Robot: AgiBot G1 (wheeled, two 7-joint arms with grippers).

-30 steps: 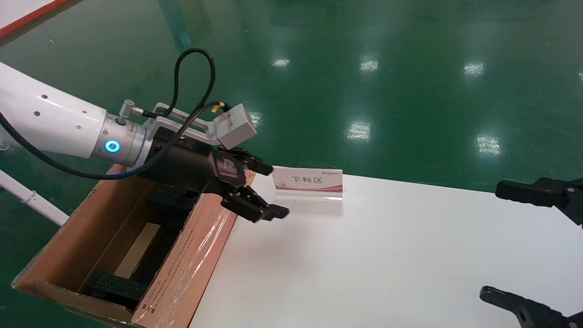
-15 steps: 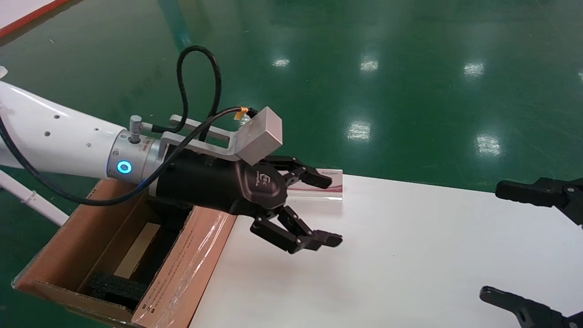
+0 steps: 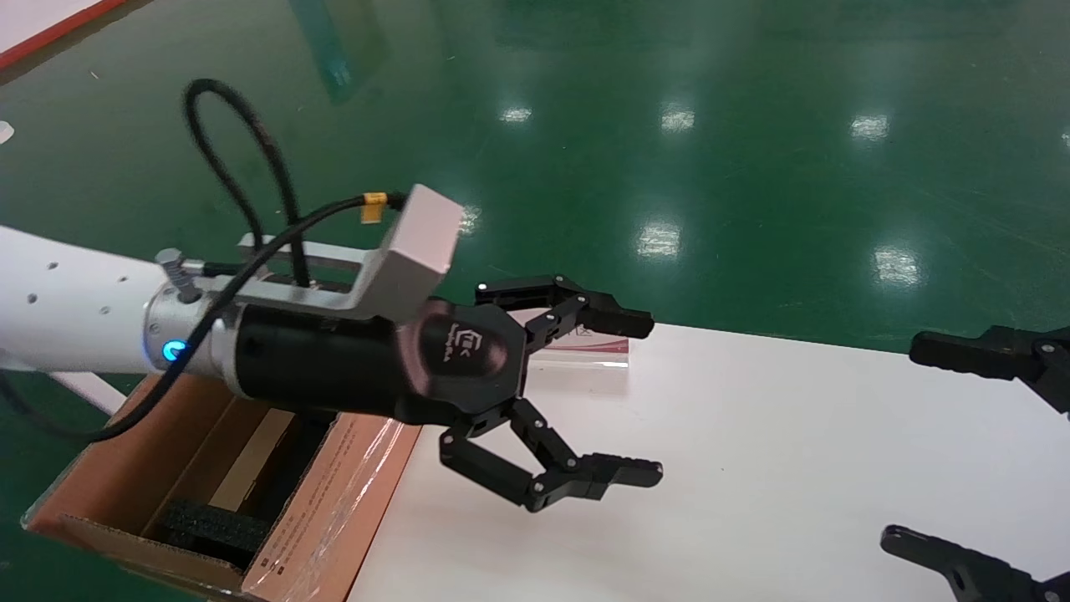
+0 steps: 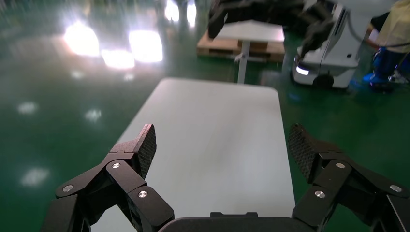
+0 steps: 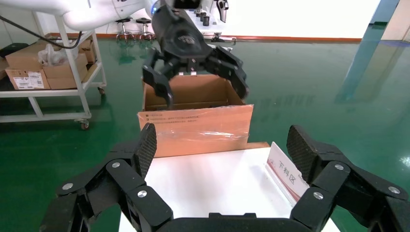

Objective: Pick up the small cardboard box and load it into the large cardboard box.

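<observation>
The large cardboard box stands open at the table's left end, with a taped, printed flap and black foam blocks inside; it also shows in the right wrist view. A tan elongated surface lies between the foam blocks and looks like the small cardboard box. My left gripper is open and empty above the white table, to the right of the large box. It also shows in its own wrist view and in the right wrist view. My right gripper is open and empty at the table's right end, seen too in its own wrist view.
A white and red sign stand sits at the table's far edge, partly behind the left gripper's upper finger; it also shows in the right wrist view. Green floor surrounds the table. A cart with cartons and another robot stand farther off.
My left gripper has moved right and toward the front, from over the large box's flap to above the table. It stays open. The right arm has not moved.
</observation>
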